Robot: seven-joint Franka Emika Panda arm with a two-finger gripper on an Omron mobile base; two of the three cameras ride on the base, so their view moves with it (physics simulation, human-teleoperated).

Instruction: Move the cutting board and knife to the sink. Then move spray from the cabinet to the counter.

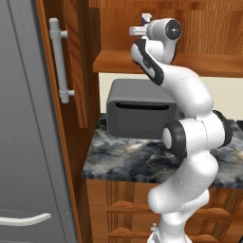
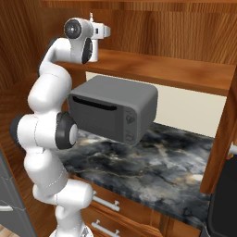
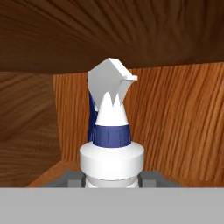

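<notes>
One spray (image 3: 111,131) bottle, upright, at 12 o'clock straight ahead in the hand view, close against the jaws; dark finger tips (image 3: 70,177) sit at either side of its white body, so the jaws are clamped narrow on the bottle. Wood walls of the cabinet (image 3: 175,118) behind and at 9 o'clock. In the left base view the gripper (image 1: 142,28) is up at shelf height, 12 o'clock of the arm. One grey toaster oven (image 2: 113,109) sits below on the tabletop (image 2: 152,162), under the shelf (image 2: 162,69). One open cabinet door with a grey bar handle (image 1: 59,61) at 9 o'clock. One grey fridge (image 1: 23,142) beyond it.
</notes>
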